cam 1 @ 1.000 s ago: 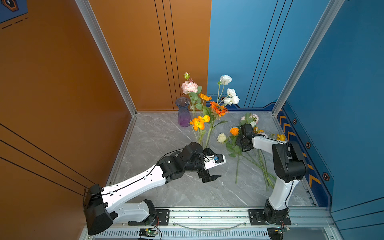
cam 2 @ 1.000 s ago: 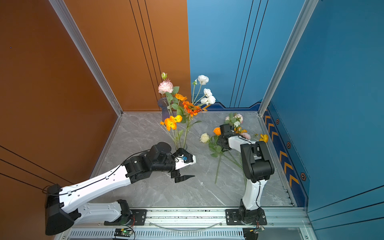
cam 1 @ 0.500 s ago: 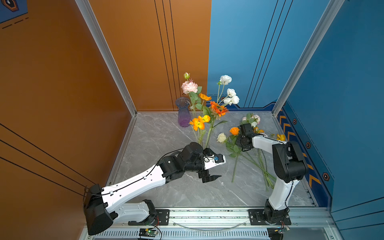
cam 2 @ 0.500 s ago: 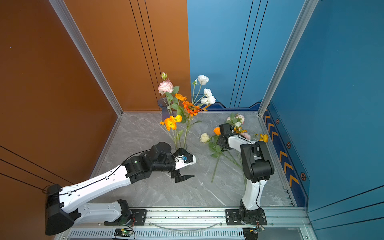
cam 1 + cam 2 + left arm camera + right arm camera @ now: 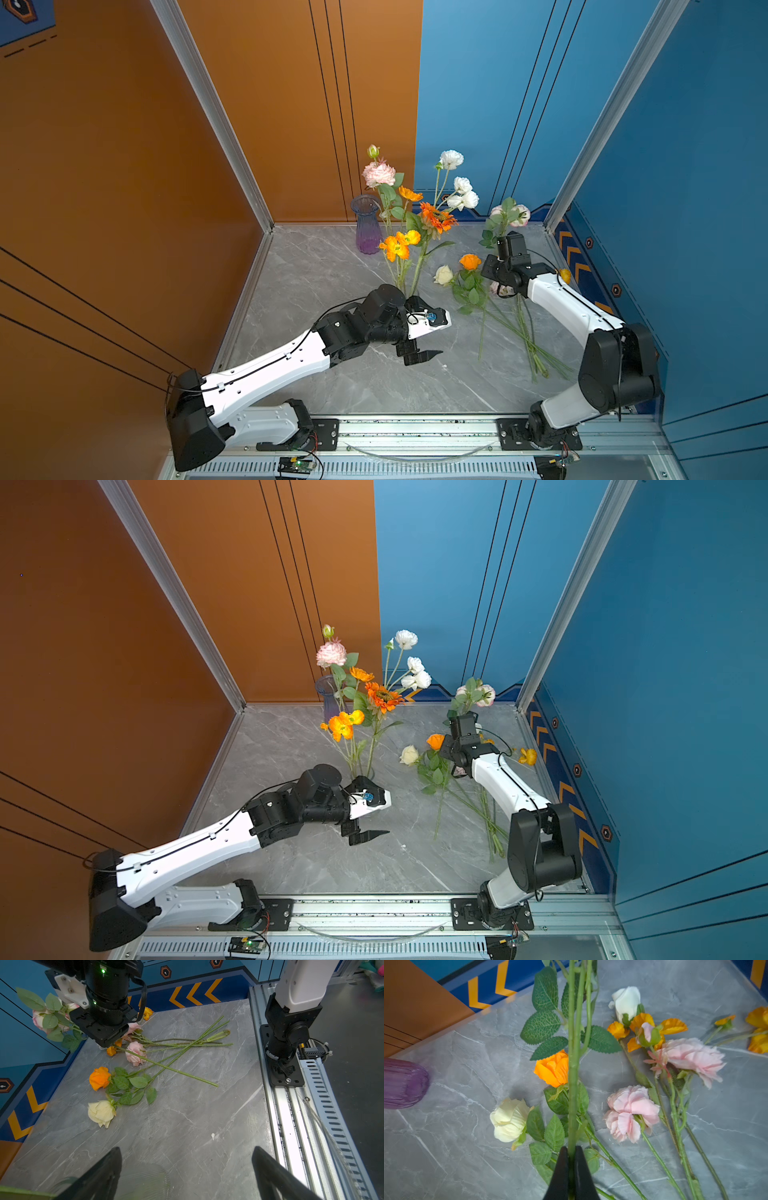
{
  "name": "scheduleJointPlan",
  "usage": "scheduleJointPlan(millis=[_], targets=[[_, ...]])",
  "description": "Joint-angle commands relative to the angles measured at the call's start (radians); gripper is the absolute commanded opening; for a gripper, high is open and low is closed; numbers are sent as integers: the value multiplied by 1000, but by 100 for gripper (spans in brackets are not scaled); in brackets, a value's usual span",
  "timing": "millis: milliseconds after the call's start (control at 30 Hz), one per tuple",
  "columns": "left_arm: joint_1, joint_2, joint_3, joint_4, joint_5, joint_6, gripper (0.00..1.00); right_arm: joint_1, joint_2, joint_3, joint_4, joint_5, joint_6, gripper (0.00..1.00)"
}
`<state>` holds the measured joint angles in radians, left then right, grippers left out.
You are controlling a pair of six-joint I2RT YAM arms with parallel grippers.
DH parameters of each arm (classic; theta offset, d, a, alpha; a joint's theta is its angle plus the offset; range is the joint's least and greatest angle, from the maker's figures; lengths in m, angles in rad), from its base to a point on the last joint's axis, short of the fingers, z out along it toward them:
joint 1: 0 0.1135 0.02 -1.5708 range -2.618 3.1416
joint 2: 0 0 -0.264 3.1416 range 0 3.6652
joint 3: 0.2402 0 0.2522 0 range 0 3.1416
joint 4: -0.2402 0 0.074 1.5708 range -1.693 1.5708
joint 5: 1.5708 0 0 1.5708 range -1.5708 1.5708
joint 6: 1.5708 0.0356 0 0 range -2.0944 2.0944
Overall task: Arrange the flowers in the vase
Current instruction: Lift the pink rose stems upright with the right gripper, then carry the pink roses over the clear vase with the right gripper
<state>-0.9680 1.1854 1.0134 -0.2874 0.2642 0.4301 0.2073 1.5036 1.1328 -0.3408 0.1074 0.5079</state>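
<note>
Right claw [image 5: 571, 1148], clenched on a leafy stem [image 5: 573, 1084] held above the loose flowers [image 5: 631, 1109], should next carry it left to the vase [image 5: 145, 1176] beside the released left claw [image 5: 187, 1149].

Under my wide-open left pincer [image 5: 186, 1150] the grey marble tabletop [image 5: 374, 386] lies bare down to the front rail [image 5: 415, 432], so I can pass freely there. To the right, loose flowers [image 5: 135, 1053] sprawl with crossed stems beneath my right pincer [image 5: 572, 1149], itself clamped on a raised rose stem [image 5: 573, 1095]; the standing bouquet [image 5: 434, 218] rises just behind my left wrist [image 5: 380, 309], and the purple vase [image 5: 366, 226] stands by the back wall [image 5: 291, 124].
</note>
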Motion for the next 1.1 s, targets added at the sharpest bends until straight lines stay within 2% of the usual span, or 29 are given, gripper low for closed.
scheduleJointPlan(millis=[0,233,400,533,633,767,1067], targets=[[2,-32,-6,-12,-15,19,98,12,-111,-33,-20,7,-43,0],[0,-113,-4,-51,-24,57,98,87,-365,-186,163,134,-34,0],[-3,-247,-51,-85,-140,97,98,163,-460,-176,210,218,-39,0],[14,-386,-159,-83,-188,87,98,302,-535,-168,310,403,-109,0],[20,-474,-241,-40,-164,57,98,438,-583,-225,512,531,-193,0],[22,-520,-271,-18,-130,22,98,572,-571,-235,743,633,-346,0],[40,-480,-246,-39,-79,18,98,730,-454,-148,1119,596,-569,0]])
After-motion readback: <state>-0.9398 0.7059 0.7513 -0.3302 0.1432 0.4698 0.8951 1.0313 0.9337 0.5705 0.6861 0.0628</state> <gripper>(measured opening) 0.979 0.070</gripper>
